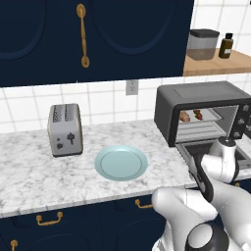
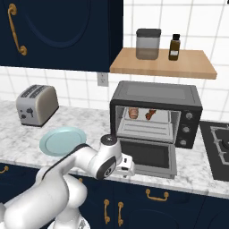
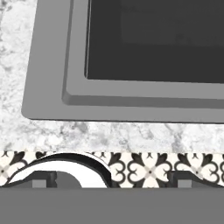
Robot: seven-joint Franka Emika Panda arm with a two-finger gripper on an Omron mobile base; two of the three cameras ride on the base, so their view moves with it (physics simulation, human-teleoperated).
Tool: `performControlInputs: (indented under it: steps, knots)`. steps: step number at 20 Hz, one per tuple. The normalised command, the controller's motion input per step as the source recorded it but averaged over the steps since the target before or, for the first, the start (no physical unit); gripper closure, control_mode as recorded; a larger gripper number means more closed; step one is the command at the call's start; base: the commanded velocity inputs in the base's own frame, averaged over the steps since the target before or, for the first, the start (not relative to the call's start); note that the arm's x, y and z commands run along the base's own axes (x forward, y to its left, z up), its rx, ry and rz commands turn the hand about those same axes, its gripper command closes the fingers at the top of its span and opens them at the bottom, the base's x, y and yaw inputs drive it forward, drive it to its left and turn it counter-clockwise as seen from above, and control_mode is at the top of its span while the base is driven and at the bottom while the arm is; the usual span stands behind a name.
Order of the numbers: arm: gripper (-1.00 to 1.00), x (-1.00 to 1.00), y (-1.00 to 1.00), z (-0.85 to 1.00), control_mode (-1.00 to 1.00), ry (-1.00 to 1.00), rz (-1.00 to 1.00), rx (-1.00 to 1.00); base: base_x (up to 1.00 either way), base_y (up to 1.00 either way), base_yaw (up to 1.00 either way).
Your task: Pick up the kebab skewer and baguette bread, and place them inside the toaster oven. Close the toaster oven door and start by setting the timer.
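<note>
While kebab skewer (image 2: 150, 114) and baguette bread (image 2: 133, 112) sitting on rack inside toaster oven (image 2: 156, 96), hovering gripper (image 3: 111, 183), spread wide, over lowered toaster oven door (image 3: 144, 65). Door likely stiff, hinged; not yet gripping outer handle edge or lifting.

toaster oven (image 2: 154, 96) | door (image 2: 150, 156) down flat | skewer (image 2: 150, 114), baguette (image 2: 133, 112) on rack

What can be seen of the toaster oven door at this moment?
The toaster oven door is folded fully down and lies flat on the marble counter, reaching almost to its front edge. It is a wide grey frame around a dark glass window. It hinges at the toaster oven. Nothing rests on it; the open gripper hovers over its front edge.
</note>
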Motion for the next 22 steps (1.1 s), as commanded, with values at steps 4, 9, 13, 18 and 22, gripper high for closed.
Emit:
performControlInputs:
  steps: [4,9,13,18,22]
  knots:
    - [-1.00,0.02,0.00,-0.17,-1.00,-0.01,0.00,0.00,0.00,0.00,0.00]
    - [-1.00,0.00,0.00,-0.18,-1.00,-0.01,0.00,0.00,0.00,0.00,0.00]
    - [-1.00,0.05,0.00,-0.12,-1.00,-0.04,0.00,0.00,0.00,0.00,0.00]
    - [-1.00,0.02,0.00,-0.12,-1.00,-0.06,0.00,0.00,0.00,0.00,0.00]
    - [-1.00,0.04,0.01,-0.10,-1.00,-0.07,0.00,0.00,0.00,0.00,0.00]
